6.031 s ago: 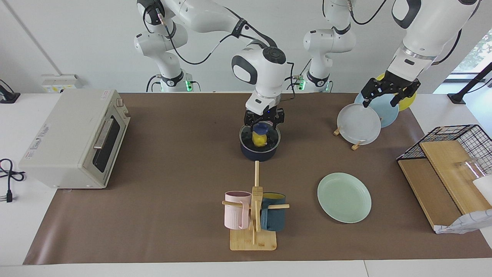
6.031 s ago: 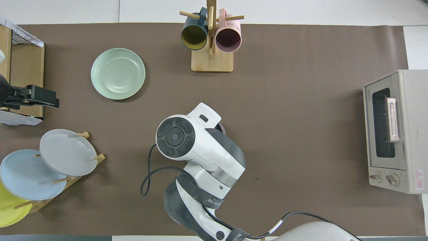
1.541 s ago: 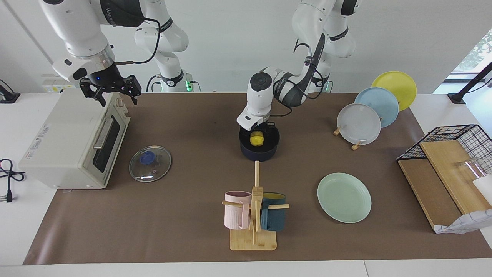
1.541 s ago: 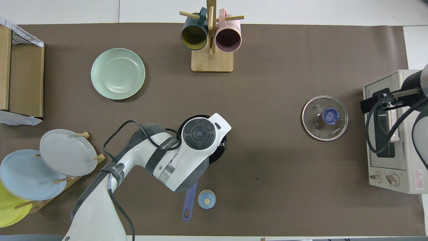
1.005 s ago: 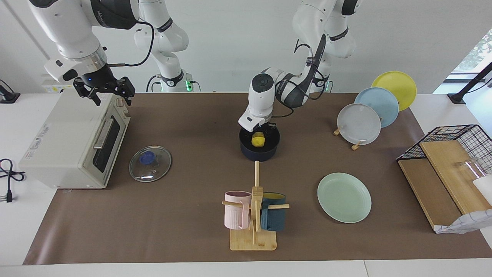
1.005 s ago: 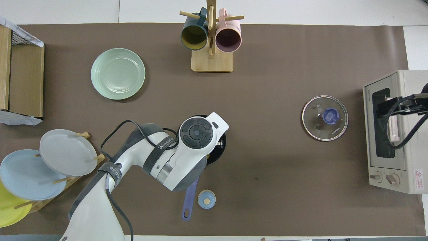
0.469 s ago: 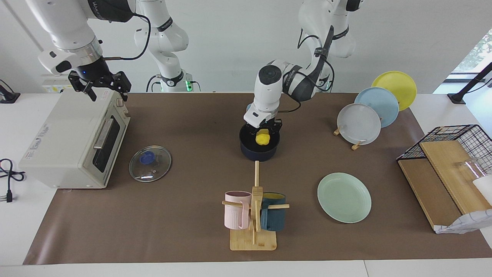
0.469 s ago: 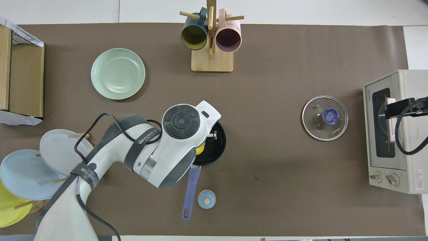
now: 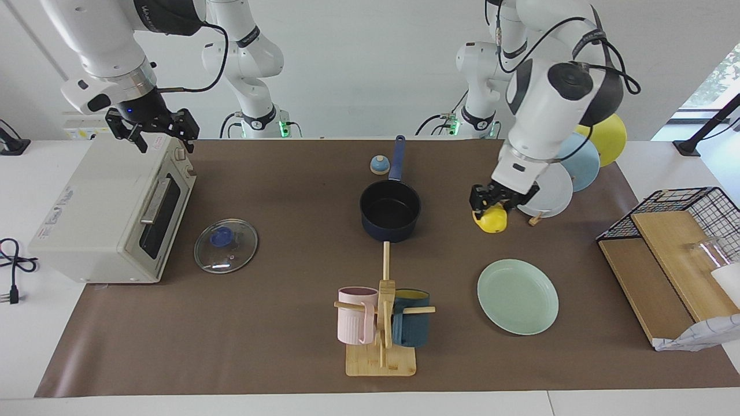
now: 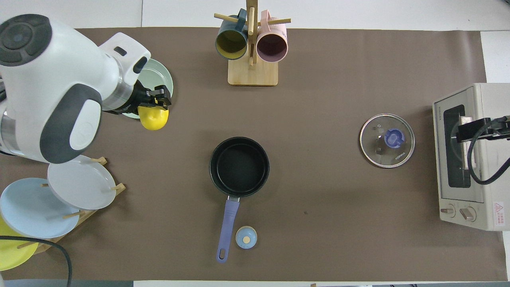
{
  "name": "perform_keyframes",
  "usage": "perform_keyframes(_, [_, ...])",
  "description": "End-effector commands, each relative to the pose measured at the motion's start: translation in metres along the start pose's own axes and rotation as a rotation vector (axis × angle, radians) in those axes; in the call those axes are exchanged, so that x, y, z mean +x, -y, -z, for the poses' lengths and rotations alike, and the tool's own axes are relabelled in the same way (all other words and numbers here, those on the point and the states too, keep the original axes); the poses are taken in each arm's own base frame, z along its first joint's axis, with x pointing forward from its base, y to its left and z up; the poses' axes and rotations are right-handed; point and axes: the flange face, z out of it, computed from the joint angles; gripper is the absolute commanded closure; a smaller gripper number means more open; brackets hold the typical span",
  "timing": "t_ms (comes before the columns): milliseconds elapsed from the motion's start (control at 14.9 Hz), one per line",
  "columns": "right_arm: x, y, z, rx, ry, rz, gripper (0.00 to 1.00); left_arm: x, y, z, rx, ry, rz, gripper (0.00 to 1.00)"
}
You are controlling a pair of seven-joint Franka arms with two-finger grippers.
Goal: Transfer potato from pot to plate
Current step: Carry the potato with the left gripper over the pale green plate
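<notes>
Left gripper [image 9: 491,209] — clamped on potato [image 9: 493,219], raised between pot [image 9: 390,218] and plate [image 9: 517,296] | right gripper [image 9: 153,128] waits over toaster oven [image 9: 110,208] — fingers spread, empty

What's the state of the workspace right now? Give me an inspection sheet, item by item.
Surface: brown mat over a white table.
Job's things: potato held in the air above the mat between the pot and the plate; pot empty, handle toward the robots; plate bare.
Clutter: glass lid flat in front of the toaster oven; small blue bell beside the pot's handle; mug rack with two mugs; plate rack with three plates; wire basket.
Grippers: left gripper shut on the potato; right gripper open, waiting over the toaster oven.
Cables: black plug lead on the table beside the oven.
Surroundings: white wall; window at the far right, greenery outside.
</notes>
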Motion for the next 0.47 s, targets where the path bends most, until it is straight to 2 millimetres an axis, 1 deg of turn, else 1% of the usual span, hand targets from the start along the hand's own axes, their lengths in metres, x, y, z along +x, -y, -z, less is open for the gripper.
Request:
perform_keyframes(0, [-0.003, 0.001, -0.003, 0.015, -0.001, -0.018, 0.0, 0.042, 0.034, -0.049, -0.015, -0.044, -0.06, 1.0])
perform_keyframes(67, [-0.003, -0.001, -0.002, 0.015, -0.002, -0.021, 0.0, 0.054, 0.054, -0.07, -0.009, -0.053, -0.081, 1.0])
perform_keyframes(134, [-0.004, -0.004, -0.003, 0.016, -0.001, -0.027, 0.0, 0.061, 0.06, -0.09, 0.003, -0.058, -0.096, 1.0])
perform_keyframes(268, [-0.004, -0.005, -0.003, 0.016, -0.001, -0.029, 0.0, 0.072, 0.058, -0.126, 0.031, -0.074, -0.12, 1.0])
perform_keyframes(402, [-0.003, -0.002, -0.003, 0.016, -0.001, -0.024, 0.0, 0.075, 0.058, -0.139, 0.036, -0.099, -0.127, 1.0])
